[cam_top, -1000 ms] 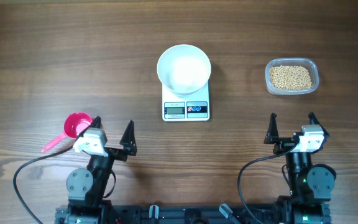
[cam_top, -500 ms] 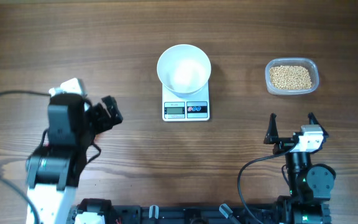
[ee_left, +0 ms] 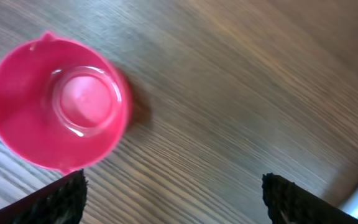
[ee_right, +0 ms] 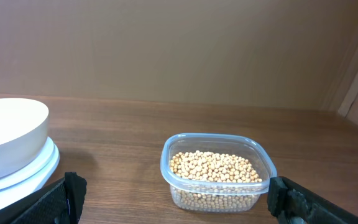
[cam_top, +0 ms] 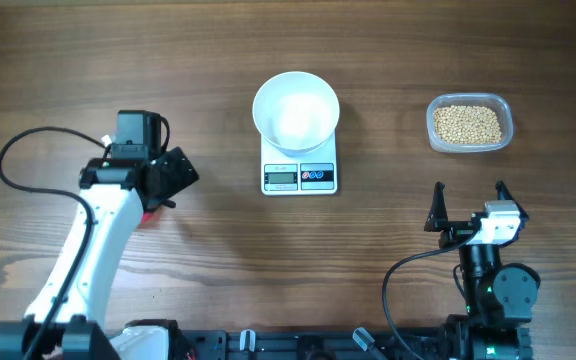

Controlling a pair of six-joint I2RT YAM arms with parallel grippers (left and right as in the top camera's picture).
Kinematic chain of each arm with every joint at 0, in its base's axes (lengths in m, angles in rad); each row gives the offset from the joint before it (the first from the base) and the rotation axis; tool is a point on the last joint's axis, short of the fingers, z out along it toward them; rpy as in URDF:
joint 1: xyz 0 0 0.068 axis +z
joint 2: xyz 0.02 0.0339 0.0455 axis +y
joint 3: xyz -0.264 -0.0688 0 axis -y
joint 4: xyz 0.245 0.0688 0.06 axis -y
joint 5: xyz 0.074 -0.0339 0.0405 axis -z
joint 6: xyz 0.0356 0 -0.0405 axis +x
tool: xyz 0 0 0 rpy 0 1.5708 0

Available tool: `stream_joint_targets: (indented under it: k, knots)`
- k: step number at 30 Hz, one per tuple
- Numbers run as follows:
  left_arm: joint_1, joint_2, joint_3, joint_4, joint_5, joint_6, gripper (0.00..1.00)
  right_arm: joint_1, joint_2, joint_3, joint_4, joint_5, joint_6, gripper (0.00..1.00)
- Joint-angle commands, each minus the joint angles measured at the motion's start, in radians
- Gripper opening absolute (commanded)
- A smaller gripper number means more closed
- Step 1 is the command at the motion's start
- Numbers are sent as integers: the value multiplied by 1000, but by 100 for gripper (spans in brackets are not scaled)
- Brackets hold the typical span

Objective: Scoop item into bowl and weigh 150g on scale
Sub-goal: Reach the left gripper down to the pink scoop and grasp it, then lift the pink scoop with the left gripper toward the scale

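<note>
The tan beans (cam_top: 469, 123) fill a clear plastic container (ee_right: 216, 144) at the right rear. A white bowl (cam_top: 296, 108) rests on the white scale (cam_top: 299, 175) at the table's middle; its inside looks bare. My left gripper (cam_top: 173, 178) hovers open over a pink scoop (ee_left: 58, 102), whose round cup lies just beyond and left of the left fingertip (ee_left: 61, 198). Nothing is between the fingers. In the overhead view the arm hides nearly all of the scoop. My right gripper (cam_top: 468, 205) stands open near the front edge, facing the beans (ee_right: 215, 168) and the bowl (ee_right: 11, 134).
The scale's display and two buttons (cam_top: 299, 177) face the front edge. Bare wooden tabletop (cam_top: 388, 230) lies between the two arms. The left arm's cable (cam_top: 13, 160) loops out to the left.
My left arm has come down from its rest near the front edge and reached out over the pink scoop, now covering it from above. The right arm has not moved.
</note>
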Motion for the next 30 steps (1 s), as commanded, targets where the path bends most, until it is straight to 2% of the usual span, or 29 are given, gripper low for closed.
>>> stream_joint_targets:
  k: [1,8,16,18,19,20,21,22,24,26,28,30]
  knots:
    - [58,68,16,14,-40,-47,93,-3,-6,-3,3,-10,14,100]
    - [161,141,-31,74,-43,-47,89,-3,-6,-3,3,-10,14,100]
    - [166,230,-49,144,14,-47,80,-3,-6,-3,3,-10,14,100]
    - [166,249,-49,147,14,-47,68,-3,-6,-3,3,-10,14,100]
    - [166,251,-49,151,14,-47,56,-3,-6,-3,3,-10,14,100]
    - [166,251,-49,154,19,-47,38,-3,-6,-3,3,-10,14,100]
    - [166,251,-49,154,43,-47,15,-3,-6,-3,3,-10,14,100]
    - [166,251,-49,157,77,-47,4,-3,-6,-3,3,-10,14,100]
    - [164,251,-49,170,137,-66,4,-3,-6,-3,3,-10,14,100]
    - [158,251,-48,211,219,-144,4,-3,-6,-3,3,-10,14,100]
    - [121,251,-36,280,291,-206,4,-3,-6,-3,3,-10,14,100]
    - [64,251,0,330,301,-261,4,-3,-6,-3,3,-10,14,100]
